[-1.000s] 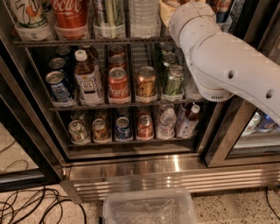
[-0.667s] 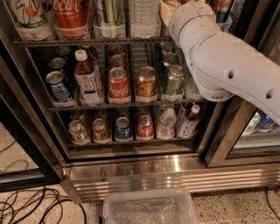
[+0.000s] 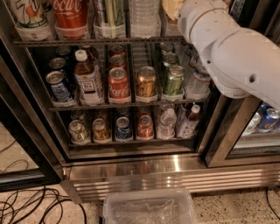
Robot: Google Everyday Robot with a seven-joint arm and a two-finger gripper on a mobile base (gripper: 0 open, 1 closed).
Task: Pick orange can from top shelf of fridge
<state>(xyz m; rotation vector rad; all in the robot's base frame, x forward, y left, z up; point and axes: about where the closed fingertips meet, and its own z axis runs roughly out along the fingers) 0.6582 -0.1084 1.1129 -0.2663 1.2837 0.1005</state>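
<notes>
- fridge [image 3: 26, 144] – black door frame, three wire racks in view, ribbed steel base [image 3: 175, 177] underneath.
- top shelf [image 3: 87, 42] – clear cup holders in a row, one drink in each. Left to right: white printed can [image 3: 27, 13], red cola can [image 3: 70, 13], striped can [image 3: 109, 12], clear water bottle [image 3: 143, 15], then the white arm in front of the rest.
- middle rack [image 3: 131, 105], front row: blue can [image 3: 59, 86], white-capped bottle [image 3: 87, 79], red cola can [image 3: 118, 84], short copper can [image 3: 146, 82], green can [image 3: 173, 80], clear bottle [image 3: 197, 84]. More cans are lined up behind them.
- lower rack [image 3: 131, 141], front row: four cans, then two bottles on the right.
- clear plastic bin [image 3: 148, 208] on the floor in front of the base; contents unreadable.
- orange can: not made out, perhaps hidden behind the white arm [image 3: 227, 48]; markings cannot be told.
- counts: four drinks on the top shelf left of the arm, six in each lower front row, one bin.
- gripper: mostly out of frame, past the top edge; only a pale yellow-orange patch of it shows. Spread or pinching, cannot tell.
</notes>
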